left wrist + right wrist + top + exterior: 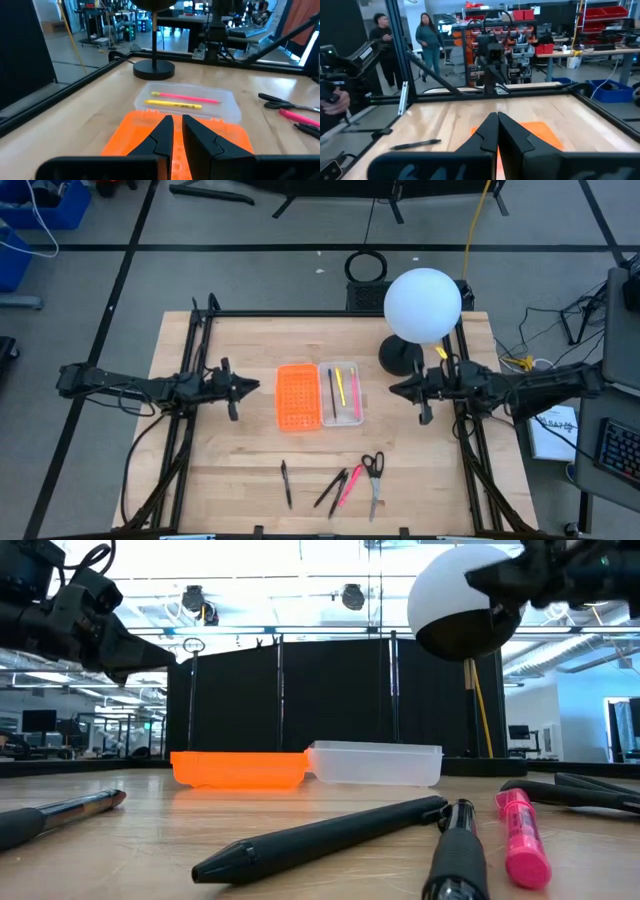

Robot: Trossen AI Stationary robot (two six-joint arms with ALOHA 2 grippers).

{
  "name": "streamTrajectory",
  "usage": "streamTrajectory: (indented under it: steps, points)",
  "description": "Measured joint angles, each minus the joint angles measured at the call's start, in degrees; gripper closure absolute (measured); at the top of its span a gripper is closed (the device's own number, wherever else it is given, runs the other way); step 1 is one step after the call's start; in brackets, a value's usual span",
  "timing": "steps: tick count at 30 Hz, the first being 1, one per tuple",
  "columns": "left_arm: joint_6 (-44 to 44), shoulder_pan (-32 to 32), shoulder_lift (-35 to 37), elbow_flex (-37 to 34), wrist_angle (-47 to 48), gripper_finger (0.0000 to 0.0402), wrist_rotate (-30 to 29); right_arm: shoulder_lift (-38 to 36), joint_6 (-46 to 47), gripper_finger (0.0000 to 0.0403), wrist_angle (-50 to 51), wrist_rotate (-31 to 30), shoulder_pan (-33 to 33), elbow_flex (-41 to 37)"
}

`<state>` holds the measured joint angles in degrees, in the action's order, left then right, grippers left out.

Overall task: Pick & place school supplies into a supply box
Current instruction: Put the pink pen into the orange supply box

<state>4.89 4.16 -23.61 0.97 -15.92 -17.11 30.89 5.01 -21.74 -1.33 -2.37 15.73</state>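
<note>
1. High view: the supply box [320, 394] lies open mid-table [230, 480], orange half left, clear half right, with a black pen [332, 392], a yellow pencil [339, 388] and a pink pencil [354, 392] in the clear half. The left tool [256, 387] hovers just left of the box and the right tool [393, 389] to its right, both empty. At the near edge lie a black pen [286, 483], two crossed black pens [331, 488], a pink marker [350, 486] and the scissors [374, 478]. A white globe lamp [422, 306] stands far right
2. Low view: only here is it plain that both arms ride well above the table; the box's contents are hidden behind its walls, and the near pens fill the foreground
3. Left wrist view: the left tool's fingers [162, 135] stand narrow, a thin gap between them, over the orange half; only the yellow and pink pencils show in the clear half
4. Right wrist view: the right tool's fingers [490, 131] are pressed together, holding nothing. Two people [405, 42] stand beyond the table, seen nowhere else
</note>
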Motion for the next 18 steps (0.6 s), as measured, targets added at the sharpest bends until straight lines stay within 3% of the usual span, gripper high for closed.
streamTrajectory:
  steps: [5,11,15,18]
  points:
    - [5.62,-0.02,0.01,0.00,-2.06,0.0355,-3.85,-0.63,0.09,0.0403,-8.31,-0.14,0.11,-6.67]
    - [9.32,0.20,-0.01,0.51,-1.18,0.0355,-0.90,-0.59,-1.00,0.0403,-14.11,-0.13,0.13,-12.04]
    - [15.56,2.13,-2.13,6.87,2.68,0.0355,-2.62,-0.67,-1.38,0.0403,-15.19,-0.25,0.13,-13.41]
    - [15.49,4.72,-7.96,14.74,8.77,0.0355,-7.42,-0.59,-2.94,0.0403,-14.87,-0.11,0.13,-13.49]
